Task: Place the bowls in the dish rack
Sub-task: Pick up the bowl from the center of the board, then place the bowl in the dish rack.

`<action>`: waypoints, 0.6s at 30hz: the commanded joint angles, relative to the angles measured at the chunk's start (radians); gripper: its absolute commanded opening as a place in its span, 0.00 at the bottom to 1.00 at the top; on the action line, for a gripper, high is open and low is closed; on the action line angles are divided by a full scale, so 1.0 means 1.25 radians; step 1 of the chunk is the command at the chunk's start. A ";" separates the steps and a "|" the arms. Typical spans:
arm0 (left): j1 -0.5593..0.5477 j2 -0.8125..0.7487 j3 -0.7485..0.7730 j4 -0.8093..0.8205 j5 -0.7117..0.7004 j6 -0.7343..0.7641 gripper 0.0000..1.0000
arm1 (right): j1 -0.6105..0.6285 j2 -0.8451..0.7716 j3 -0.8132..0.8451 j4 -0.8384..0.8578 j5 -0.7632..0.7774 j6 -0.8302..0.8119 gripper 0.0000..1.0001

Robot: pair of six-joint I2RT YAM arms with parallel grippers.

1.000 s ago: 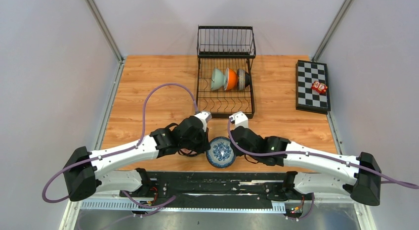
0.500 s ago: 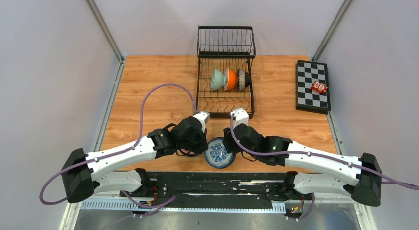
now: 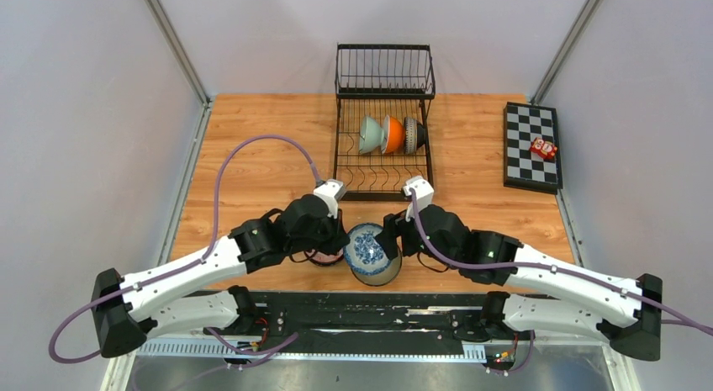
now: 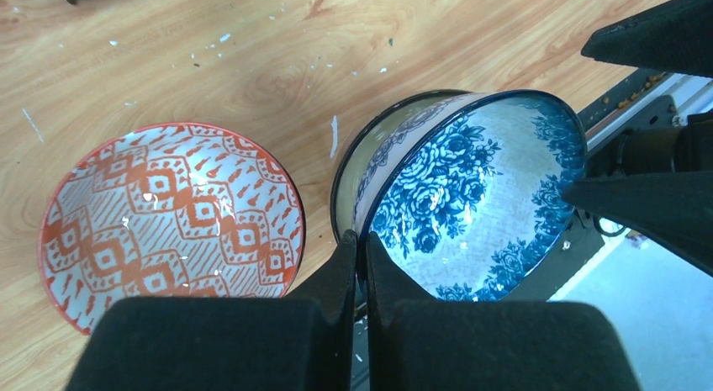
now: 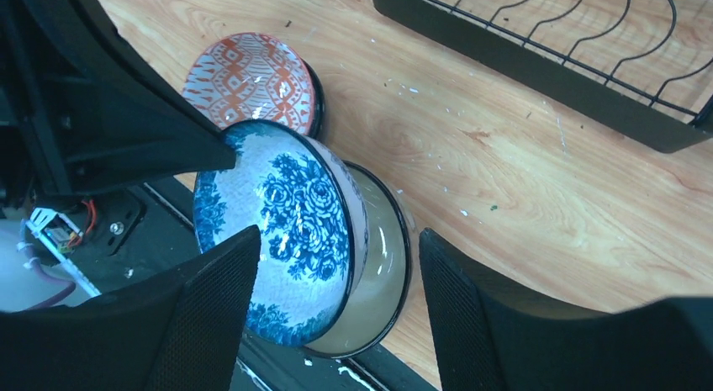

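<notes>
left gripper [image 4: 360, 240] is clamped on the rim of the blue floral bowl [image 4: 471, 198], tilted over a cream bowl [image 5: 382, 256] by the table's near edge. right gripper [image 5: 336, 235] stands apart astride it. a red-patterned bowl [image 4: 172, 214] sits just beside; the dish rack [image 3: 383, 195] beyond holds three bowls [image 3: 389, 134]. the small red object [image 3: 543, 148] on the checkered board [image 3: 525, 168] has markings too small to read.

Blue-floral bowl [image 4: 471, 198] gleams glossy (glazed ceramic); table [image 4: 252, 63] wood-grain, rack [image 3: 383, 195] seemingly matt metal.

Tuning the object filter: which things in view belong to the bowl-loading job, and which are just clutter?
Job: blue floral bowl, cream bowl under it, red-patterned bowl; racked already: pale green bowl, orange bowl, dark bowl; dish rack.
Lying about: checkered board, small red object on it.
</notes>
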 commanded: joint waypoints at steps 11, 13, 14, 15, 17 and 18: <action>-0.001 -0.208 -0.039 0.143 -0.054 0.012 0.00 | -0.003 -0.149 0.022 0.029 -0.123 -0.022 0.92; 0.007 -0.238 -0.057 0.176 -0.040 0.013 0.00 | -0.003 -0.169 0.020 0.046 -0.141 -0.014 0.96; 0.014 -0.250 -0.067 0.203 -0.029 0.014 0.00 | -0.004 -0.177 0.019 0.050 -0.147 -0.010 0.96; 0.020 -0.263 -0.077 0.215 -0.017 0.012 0.00 | -0.003 -0.183 0.020 0.056 -0.151 -0.007 0.96; 0.038 -0.287 -0.099 0.262 0.012 0.009 0.00 | -0.003 -0.194 0.020 0.067 -0.161 -0.003 0.96; 0.046 -0.298 -0.109 0.287 0.022 0.005 0.00 | -0.003 -0.198 0.021 0.074 -0.167 -0.001 0.96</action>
